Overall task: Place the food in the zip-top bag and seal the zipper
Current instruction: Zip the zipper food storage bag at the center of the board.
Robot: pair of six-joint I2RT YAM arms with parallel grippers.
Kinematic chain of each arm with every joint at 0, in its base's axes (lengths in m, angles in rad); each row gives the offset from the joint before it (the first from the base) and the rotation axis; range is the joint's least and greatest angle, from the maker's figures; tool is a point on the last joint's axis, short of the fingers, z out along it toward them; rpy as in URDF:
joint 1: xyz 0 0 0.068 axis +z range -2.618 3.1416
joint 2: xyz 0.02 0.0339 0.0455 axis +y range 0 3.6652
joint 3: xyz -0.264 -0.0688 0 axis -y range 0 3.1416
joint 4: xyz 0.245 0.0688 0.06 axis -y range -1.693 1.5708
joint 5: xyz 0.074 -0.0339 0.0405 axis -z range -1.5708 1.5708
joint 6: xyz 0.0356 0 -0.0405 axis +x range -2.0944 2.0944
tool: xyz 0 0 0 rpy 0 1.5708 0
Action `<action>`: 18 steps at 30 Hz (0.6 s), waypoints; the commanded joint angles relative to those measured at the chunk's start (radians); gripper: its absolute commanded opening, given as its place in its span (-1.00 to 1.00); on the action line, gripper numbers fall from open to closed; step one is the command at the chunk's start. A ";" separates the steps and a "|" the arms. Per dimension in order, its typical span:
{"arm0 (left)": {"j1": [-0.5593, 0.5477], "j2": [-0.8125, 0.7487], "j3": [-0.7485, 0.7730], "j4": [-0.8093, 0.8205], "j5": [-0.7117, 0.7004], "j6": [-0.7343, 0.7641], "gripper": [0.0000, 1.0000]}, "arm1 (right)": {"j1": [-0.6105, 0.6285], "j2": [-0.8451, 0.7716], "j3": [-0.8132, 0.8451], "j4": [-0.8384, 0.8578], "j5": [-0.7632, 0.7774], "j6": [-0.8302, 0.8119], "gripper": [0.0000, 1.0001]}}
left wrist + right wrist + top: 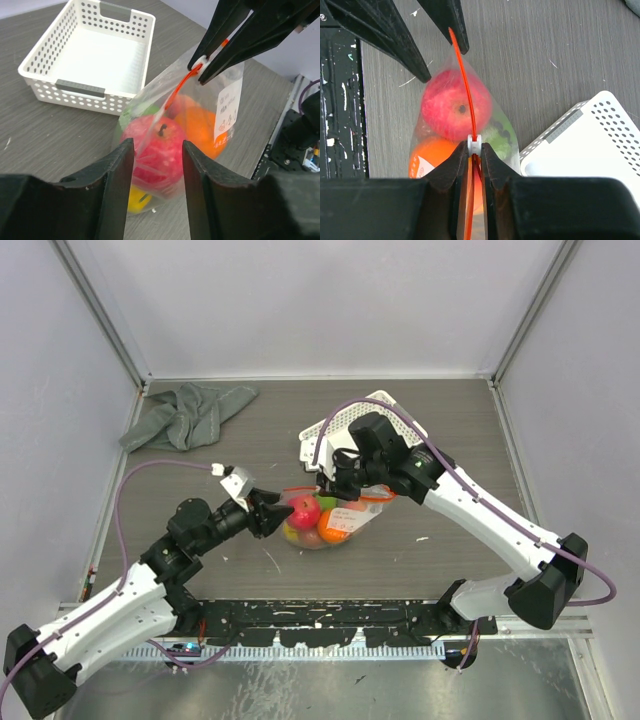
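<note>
The clear zip-top bag [322,521] lies mid-table and holds the food: a red apple [157,150], an orange [200,125], a green fruit [495,137] and a yellow one [135,197]. The orange-red zipper [462,80] runs along its raised top edge. My right gripper [475,150] is shut on the zipper's white slider [200,62], partway along the strip. My left gripper [157,170] is open, its fingertips just short of the bag's near end with the apple beyond them. In the top view the left gripper [272,512] is at the bag's left and the right gripper [335,488] above it.
A white lattice basket [345,425] sits just behind the bag, close to the right arm; it looks empty in the left wrist view [100,55]. A grey cloth [185,412] lies at the back left. Walls enclose the table.
</note>
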 commanded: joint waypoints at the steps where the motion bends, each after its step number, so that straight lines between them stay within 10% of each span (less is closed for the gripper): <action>1: 0.004 0.059 0.094 0.048 0.062 0.038 -0.02 | -0.004 -0.038 0.006 0.056 -0.033 0.010 -0.99; 18: 0.004 0.232 0.176 0.130 0.134 0.088 -0.16 | -0.001 -0.031 -0.006 0.052 -0.058 -0.002 -0.99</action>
